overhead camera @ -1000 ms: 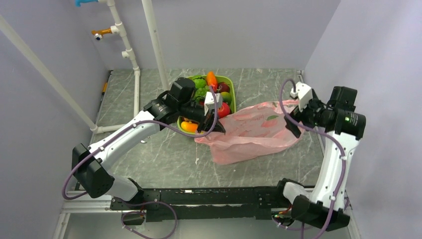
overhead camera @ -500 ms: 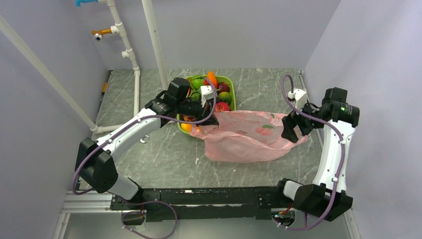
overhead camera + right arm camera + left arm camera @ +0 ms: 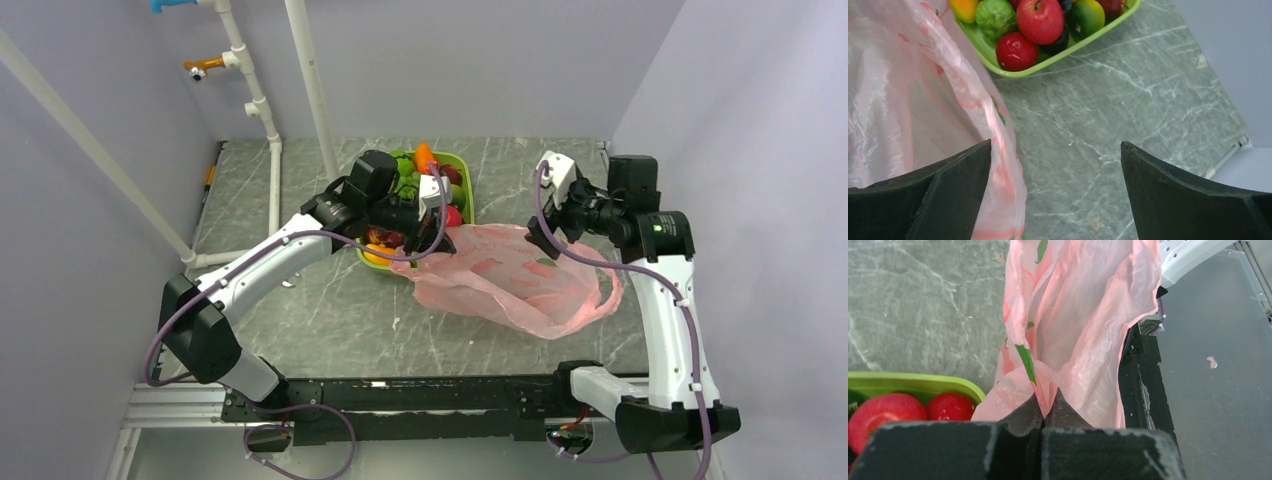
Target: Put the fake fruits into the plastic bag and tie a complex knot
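Note:
The pink plastic bag [image 3: 520, 280] lies spread on the table right of the tray. My left gripper [image 3: 440, 235] is shut on the bag's left edge [image 3: 1048, 385] and holds it up beside the tray. My right gripper [image 3: 540, 235] is open above the bag's far edge; the bag [image 3: 908, 100] hangs beside its left finger [image 3: 938, 195], untouched by the right one. The fake fruits [image 3: 425, 180] sit heaped in the lime-green tray [image 3: 466, 182]; red apples, green and orange ones show in the right wrist view [image 3: 1039, 20]. No knot shows.
White pipes [image 3: 262, 110] stand at the back left. Grey walls close in the table on the left, back and right. The black rail [image 3: 400, 395] with the arm bases runs along the near edge.
My right gripper has swung left and back, and now hangs open over the bag's far edge. The bag has slumped flatter. My left gripper moved its edge slightly.

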